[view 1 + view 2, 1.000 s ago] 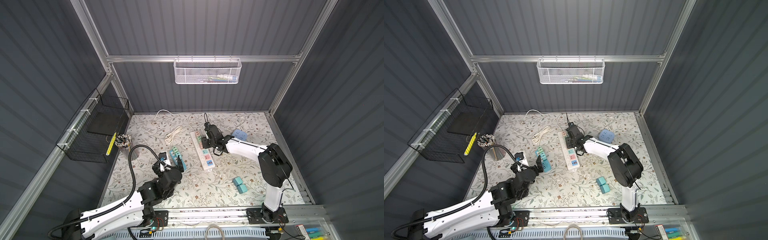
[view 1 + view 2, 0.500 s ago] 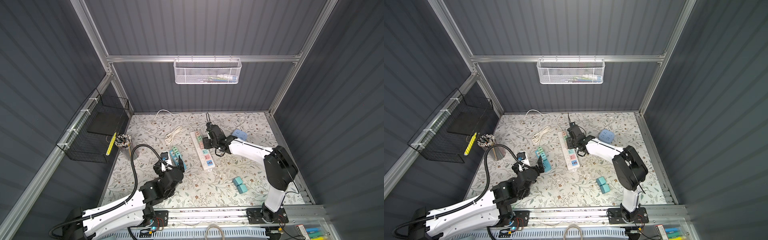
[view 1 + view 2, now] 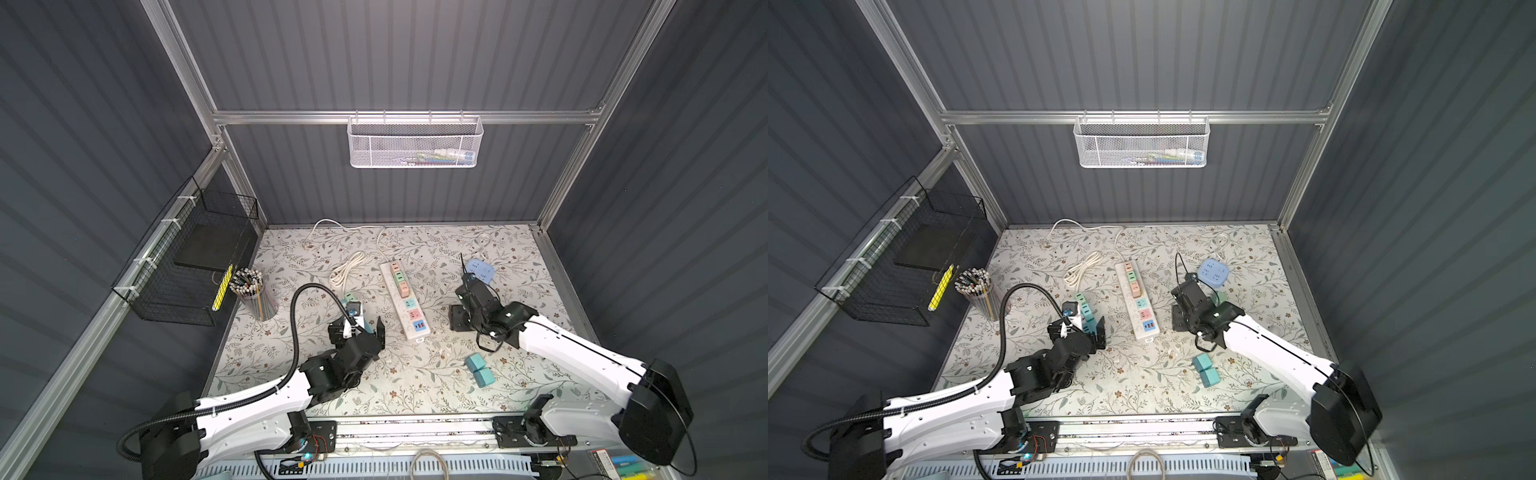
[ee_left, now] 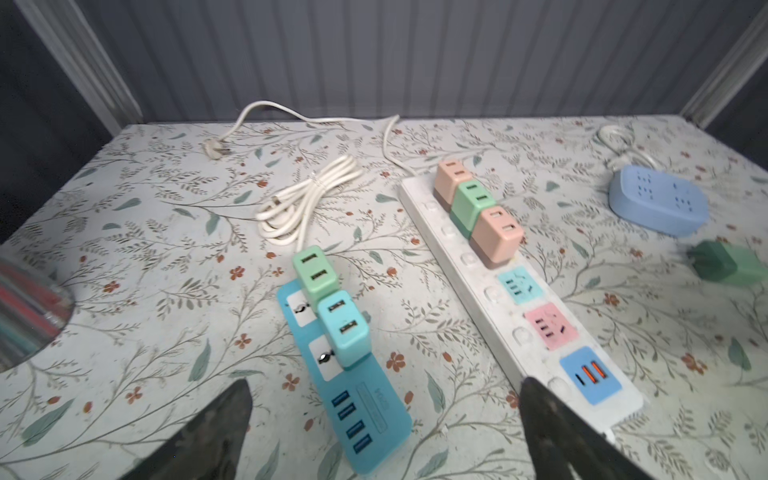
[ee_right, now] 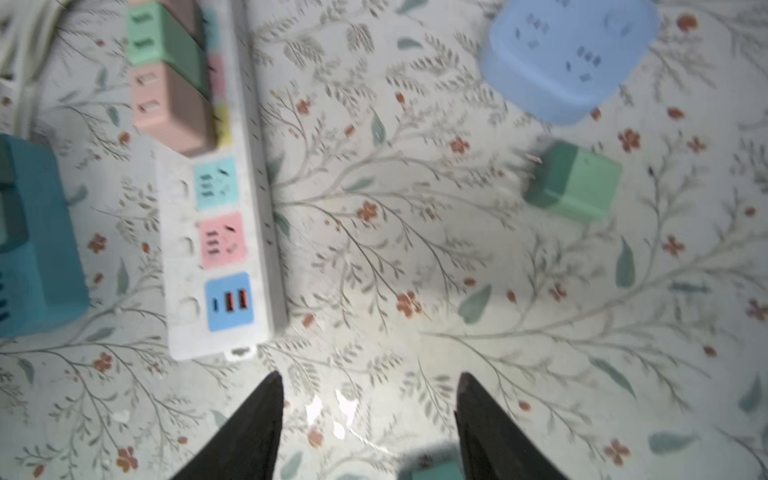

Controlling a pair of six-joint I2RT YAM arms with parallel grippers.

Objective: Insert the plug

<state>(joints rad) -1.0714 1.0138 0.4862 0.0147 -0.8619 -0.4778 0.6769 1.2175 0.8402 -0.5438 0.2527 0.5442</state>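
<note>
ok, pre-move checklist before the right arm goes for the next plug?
1. Right gripper empty, jaws apart: ok.
2. Green cube-shaped plug lying loose, nothing on it: ok.
3. Long white power strip has the light-blue socket and pink socket free: ok.
4. Which way the plug's prongs point: cannot tell, blurred.
5. Left gripper open, holding nothing: ok.

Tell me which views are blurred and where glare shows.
Right wrist view: motion-smeared throughout, with the blue socket block and green adapter soft-edged, and white glare patches on the floral tablecloth. Left wrist view: centre crisp, but the pencil cup and the green adapter near the frame's borders are blurred. Both top views: sharp, evenly lit, soft shadows only.
</note>
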